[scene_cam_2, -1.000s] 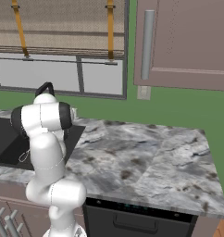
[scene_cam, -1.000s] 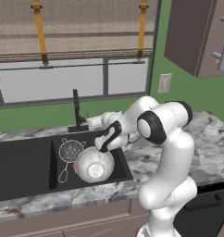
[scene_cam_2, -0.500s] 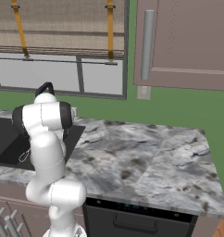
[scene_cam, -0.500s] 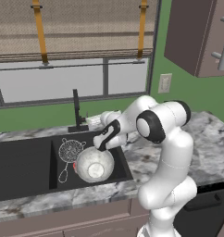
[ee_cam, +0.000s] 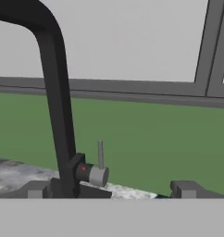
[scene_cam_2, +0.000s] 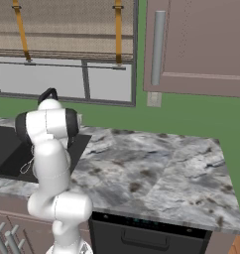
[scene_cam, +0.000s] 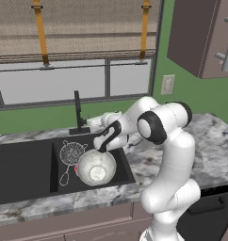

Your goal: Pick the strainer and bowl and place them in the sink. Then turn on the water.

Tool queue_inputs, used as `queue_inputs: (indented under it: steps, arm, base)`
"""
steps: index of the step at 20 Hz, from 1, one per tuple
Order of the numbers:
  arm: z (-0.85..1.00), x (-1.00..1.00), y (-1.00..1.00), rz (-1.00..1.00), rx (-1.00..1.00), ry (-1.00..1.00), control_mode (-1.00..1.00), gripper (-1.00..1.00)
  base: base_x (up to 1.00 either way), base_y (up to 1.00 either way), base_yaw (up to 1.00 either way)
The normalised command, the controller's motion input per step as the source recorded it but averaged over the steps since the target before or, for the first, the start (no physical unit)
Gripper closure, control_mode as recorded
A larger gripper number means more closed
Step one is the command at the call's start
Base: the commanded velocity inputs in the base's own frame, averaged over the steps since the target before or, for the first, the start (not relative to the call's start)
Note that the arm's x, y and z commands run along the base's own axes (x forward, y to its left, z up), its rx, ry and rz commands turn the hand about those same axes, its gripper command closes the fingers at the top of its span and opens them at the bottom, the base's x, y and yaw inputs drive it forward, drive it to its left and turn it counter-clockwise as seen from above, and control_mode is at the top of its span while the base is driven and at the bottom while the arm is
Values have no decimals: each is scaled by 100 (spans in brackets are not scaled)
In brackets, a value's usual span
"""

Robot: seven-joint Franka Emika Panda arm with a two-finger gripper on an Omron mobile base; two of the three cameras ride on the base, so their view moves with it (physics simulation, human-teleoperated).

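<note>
The sink (scene_cam: 21, 164) is black and set into the marbled counter (scene_cam: 149, 155). Its empty left basin lies well to the left of the pincer (scene_cam: 102, 147); the right basin sits directly below and just left of it. In that right basin the strainer (scene_cam: 71, 153) lies flat just left of the pincer, with its thin wire handle trailing toward the front wall of the basin. The bowl (scene_cam: 96, 168) sits tilted in front of the pincer, its rim touching the strainer's near edge and its open side facing up and forward. A trace of red shows at the bowl's left edge, where the drain would be.

Behind the pincer and slightly left, the tall black faucet (scene_cam: 78, 113) rises from the back rim of the sink. In the hand view the faucet (ee_cam: 56, 106) stands just left of centre and close ahead, with its small grey lever (ee_cam: 100, 167) upright beside the base, between the two fingertips (ee_cam: 37, 190). The fingertips stand wide apart with nothing between them, so the pincer (ee_cam: 111, 190) is spread open and empty.

To the right of the pincer, the white arm bends back over the counter.
</note>
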Motion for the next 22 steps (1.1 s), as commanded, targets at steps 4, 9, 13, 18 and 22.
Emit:
queue_inputs:
  steps: [4, 9, 13, 18, 22]
  arm:
    - [-7, 25, 9, 0, 0, -2, -100, -100]
    - [-9, 20, 13, -2, 0, -2, -100, -100]
    - [-9, 3, 8, -4, 0, -1, -100, -100]
    - [-12, 4, 10, -5, 0, -2, -100, -100]
    - [-9, 10, 15, -5, 0, -4, -100, -100]
  base:
    - [0, 0, 0]
    - [0, 0, 0]
    - [0, 0, 0]
    - [0, 0, 0]
    - [0, 0, 0]
